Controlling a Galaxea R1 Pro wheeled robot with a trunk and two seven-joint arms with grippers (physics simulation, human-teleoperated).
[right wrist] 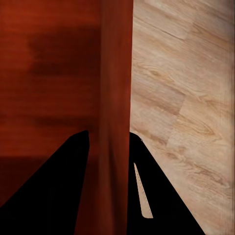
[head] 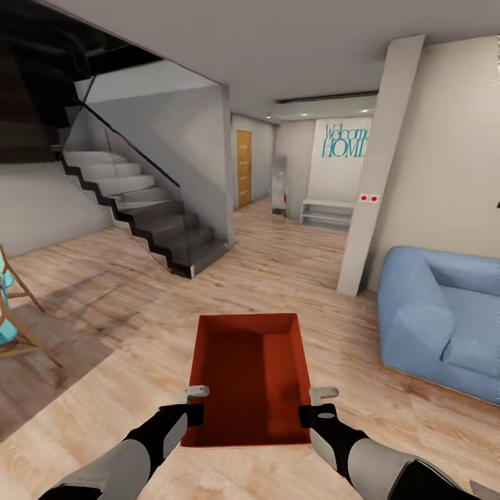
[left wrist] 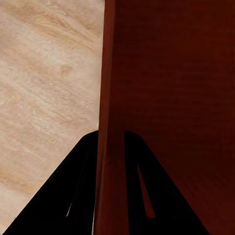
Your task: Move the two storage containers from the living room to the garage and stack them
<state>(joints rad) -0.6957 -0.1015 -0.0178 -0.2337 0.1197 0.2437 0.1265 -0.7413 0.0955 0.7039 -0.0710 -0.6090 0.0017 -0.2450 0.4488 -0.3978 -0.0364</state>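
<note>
Container: one orange-red rectangular plastic bin [head: 253, 375], open-topped and empty, is held level in front of the robot, above the light wood plank floor [head: 278, 271] of the living room.
Left hand: the left hand [head: 193, 403] straddles the bin's left wall near the corner closest to the robot; in the left wrist view its dark fingers [left wrist: 81, 196] sit one on each side of the red wall [left wrist: 110, 98], pinching it.
Right hand: the right hand [head: 316, 405] straddles the right wall the same way; in the right wrist view its fingers [right wrist: 73, 191] close on the wall [right wrist: 116, 73] from both sides.
Surroundings: blue sofa [head: 444, 319] at right, grey staircase [head: 139, 208] at left, wooden door [head: 243, 169] down the hallway, teal "Welcome HOME" lettering [head: 345, 141] on the far wall.
</note>
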